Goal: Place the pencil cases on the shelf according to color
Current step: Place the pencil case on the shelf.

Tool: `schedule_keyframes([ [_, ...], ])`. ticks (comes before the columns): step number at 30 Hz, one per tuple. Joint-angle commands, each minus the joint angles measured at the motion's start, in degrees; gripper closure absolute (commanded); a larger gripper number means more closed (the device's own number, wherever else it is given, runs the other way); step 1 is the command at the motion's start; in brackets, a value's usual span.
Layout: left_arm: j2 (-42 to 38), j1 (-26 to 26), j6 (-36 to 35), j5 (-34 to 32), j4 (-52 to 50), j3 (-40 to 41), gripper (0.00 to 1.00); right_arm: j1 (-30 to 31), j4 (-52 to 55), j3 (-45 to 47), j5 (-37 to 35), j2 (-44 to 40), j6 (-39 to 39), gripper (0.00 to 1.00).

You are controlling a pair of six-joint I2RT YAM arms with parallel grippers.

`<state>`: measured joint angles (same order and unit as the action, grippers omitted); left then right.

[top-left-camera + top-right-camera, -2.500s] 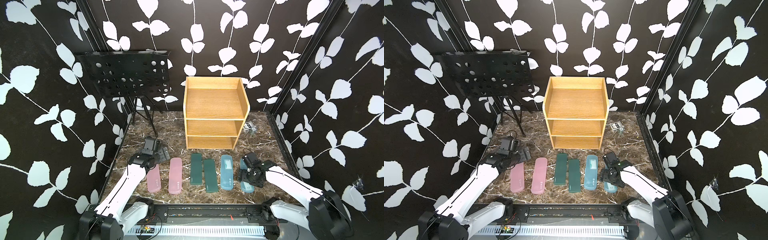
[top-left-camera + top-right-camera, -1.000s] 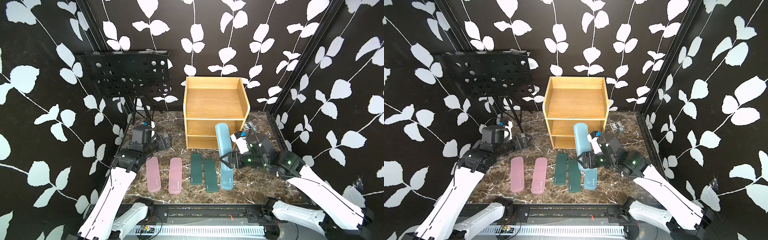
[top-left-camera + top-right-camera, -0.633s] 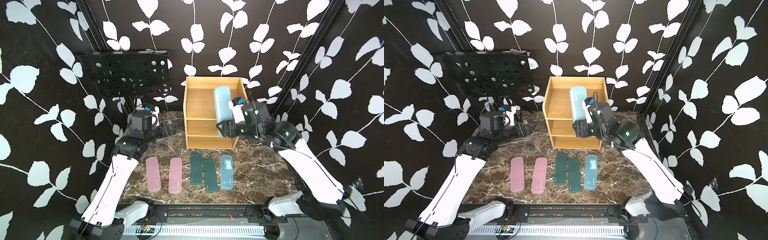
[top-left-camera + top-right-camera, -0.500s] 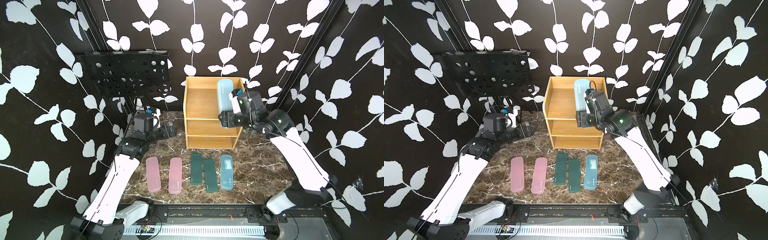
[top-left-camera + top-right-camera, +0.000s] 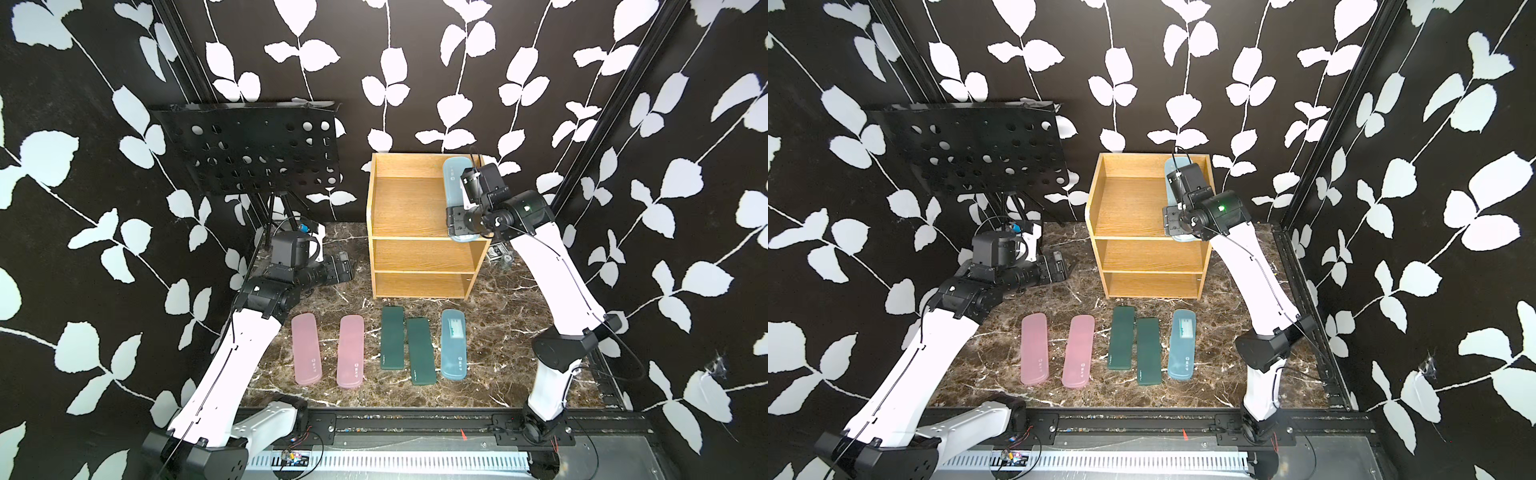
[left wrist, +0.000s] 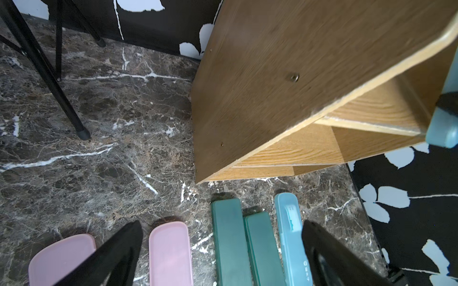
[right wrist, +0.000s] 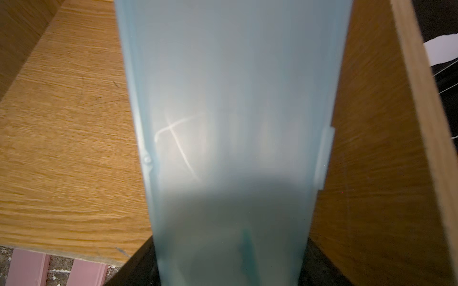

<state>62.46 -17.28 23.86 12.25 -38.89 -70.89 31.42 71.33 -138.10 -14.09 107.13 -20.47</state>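
Marble tabletop (image 5: 519, 332); right end effector (image 5: 459, 216) raised, clamping blue case (image 5: 451, 176) over shelf (image 5: 399, 208) top; left end effector (image 5: 344, 271) raised, spread, empty.

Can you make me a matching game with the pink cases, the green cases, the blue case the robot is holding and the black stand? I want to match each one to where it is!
Things:
1. pink cases
2. green cases
3. held blue case
4. stand

Places:
A. in the right gripper, at the shelf's top tier
B. at the back, left of the shelf
C. on the table, just right of the pink ones
D. on the table, left end of the row

Pairs: 1-D, 2-C, 3-A, 4-B
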Motion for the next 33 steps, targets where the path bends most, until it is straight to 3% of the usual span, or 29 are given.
schedule_keyframes([
  [1,-0.81,-0.19,-3.02,0.92,-1.92,0.74,0.01,-0.62,-3.02,-2.98,1.06,1.06,0.5,0.46],
  [9,-1.92,-0.21,-6.45,0.31,-3.78,3.92,0.01,-1.32,-5.16,-6.36,3.76,4.6,0.39,0.24],
  [14,-3.13,-0.21,-6.74,-2.32,-3.04,7.16,0.01,-1.04,-10.4,-6.02,4.95,3.74,0.14,0.22],
  [19,-3.11,-0.21,-8.34,-3.44,-1.98,8.94,0.01,1.09,-19.74,1.13,0.44,-0.36,0.78,0.17],
  [33,-4.43,-0.18,-11.73,-3.67,2.24,14.89,0.01,1.12,-14.99,-9.79,-3.59,3.29,4.34,0.09],
])
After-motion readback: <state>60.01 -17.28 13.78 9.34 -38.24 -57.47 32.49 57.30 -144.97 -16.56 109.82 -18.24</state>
